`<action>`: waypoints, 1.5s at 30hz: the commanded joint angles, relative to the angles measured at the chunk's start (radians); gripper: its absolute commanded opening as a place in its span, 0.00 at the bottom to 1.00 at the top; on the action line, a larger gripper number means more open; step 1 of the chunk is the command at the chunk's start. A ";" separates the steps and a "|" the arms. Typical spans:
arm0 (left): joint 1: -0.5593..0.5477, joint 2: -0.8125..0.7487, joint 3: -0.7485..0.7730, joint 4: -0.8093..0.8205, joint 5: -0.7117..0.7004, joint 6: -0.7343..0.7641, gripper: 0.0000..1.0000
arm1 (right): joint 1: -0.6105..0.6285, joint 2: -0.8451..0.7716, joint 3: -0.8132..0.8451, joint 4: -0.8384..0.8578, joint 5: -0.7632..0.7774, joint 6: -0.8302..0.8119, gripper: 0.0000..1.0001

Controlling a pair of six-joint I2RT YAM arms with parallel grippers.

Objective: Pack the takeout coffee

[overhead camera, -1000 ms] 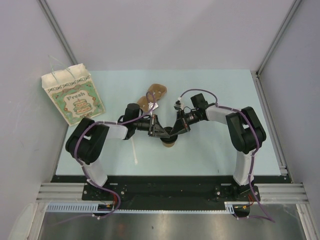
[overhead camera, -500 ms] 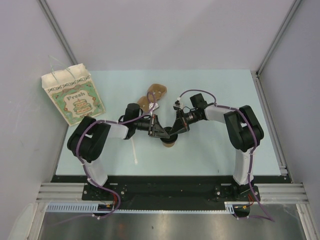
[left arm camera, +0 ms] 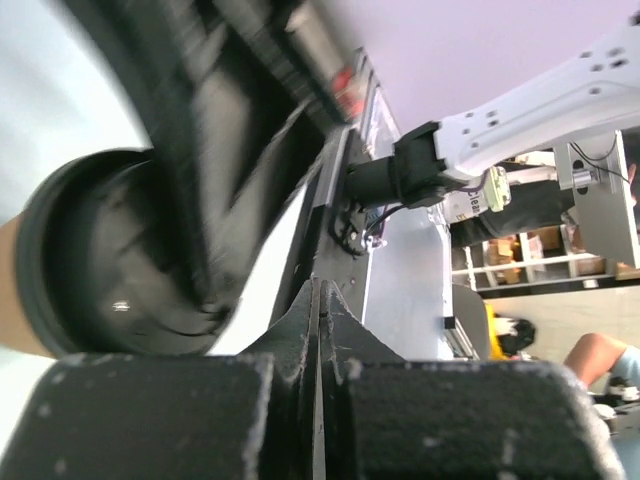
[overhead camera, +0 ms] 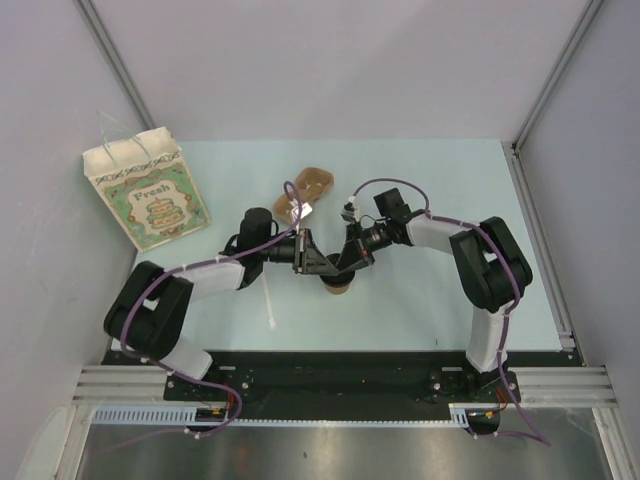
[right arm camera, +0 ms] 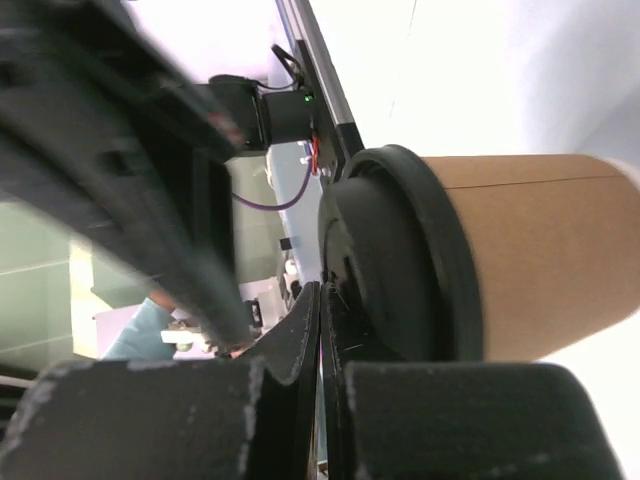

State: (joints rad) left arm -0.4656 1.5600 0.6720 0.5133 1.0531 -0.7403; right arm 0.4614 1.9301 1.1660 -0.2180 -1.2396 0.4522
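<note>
The takeout coffee is a kraft paper cup (overhead camera: 340, 288) with a black lid, standing on the table near the front middle. Both grippers meet just above it. My left gripper (overhead camera: 320, 264) is shut and empty, its tips just beside the lid (left arm camera: 110, 255). My right gripper (overhead camera: 346, 262) is shut and empty, its tips against the face of the lid (right arm camera: 400, 250). The cup's tan wall (right arm camera: 545, 250) shows in the right wrist view. The blurred finger of the other gripper crosses each wrist view.
A brown pulp cup carrier (overhead camera: 312, 186) lies behind the grippers, partly hidden by the left arm. A white stir stick (overhead camera: 270, 300) lies on the table left of the cup. A patterned paper bag (overhead camera: 150, 192) stands at the far left.
The left arm's elbow has swung out to the left and lower. Both grippers have stayed over the cup's lid, shifting slightly. The cup has not moved.
</note>
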 commanded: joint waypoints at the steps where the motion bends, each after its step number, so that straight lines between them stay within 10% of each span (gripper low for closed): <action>1: -0.005 -0.107 -0.021 0.042 -0.015 0.012 0.00 | 0.014 -0.098 -0.014 0.109 0.045 0.103 0.00; 35: -0.059 0.046 0.018 -0.070 -0.186 0.117 0.00 | 0.011 0.026 -0.012 0.273 0.065 0.213 0.00; 45: -0.073 -0.256 0.138 -0.238 -0.120 0.225 0.47 | 0.010 -0.132 0.038 0.376 0.016 0.247 0.11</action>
State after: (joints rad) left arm -0.5346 1.4414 0.7319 0.3412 0.9165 -0.6010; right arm 0.4820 1.9034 1.1599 0.0826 -1.2125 0.6849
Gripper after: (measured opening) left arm 0.399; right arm 0.065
